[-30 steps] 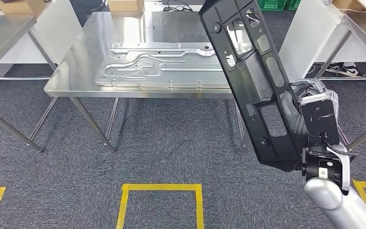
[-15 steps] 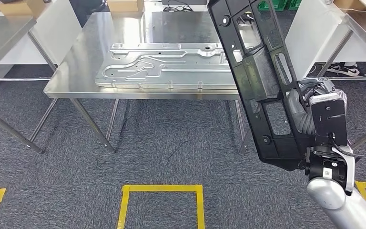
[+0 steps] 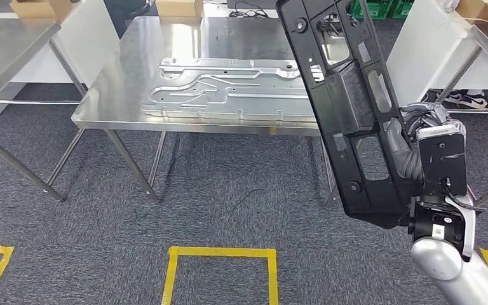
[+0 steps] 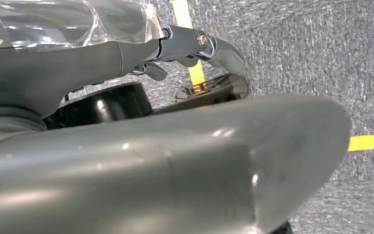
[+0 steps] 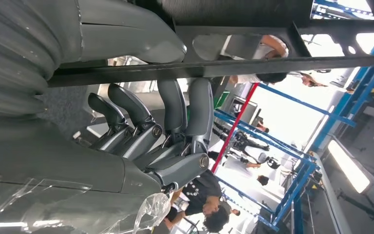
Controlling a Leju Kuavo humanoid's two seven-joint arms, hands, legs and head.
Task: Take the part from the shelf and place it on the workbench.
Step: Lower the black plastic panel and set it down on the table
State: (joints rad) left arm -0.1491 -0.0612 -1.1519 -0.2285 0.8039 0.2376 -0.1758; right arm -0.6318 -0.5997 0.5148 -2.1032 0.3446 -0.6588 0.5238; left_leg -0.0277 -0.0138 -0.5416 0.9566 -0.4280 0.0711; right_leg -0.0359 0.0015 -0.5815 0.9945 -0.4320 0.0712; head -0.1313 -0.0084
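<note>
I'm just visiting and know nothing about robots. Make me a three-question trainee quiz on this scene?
1. True or false: the black part already lies on the workbench.
2. Which hand holds the black part?
3. What lies on the workbench? A) silver metal panel B) blue crate C) hammer

Key: 1 false, it is held up in the air. 2 the right hand. 3 A.
</note>
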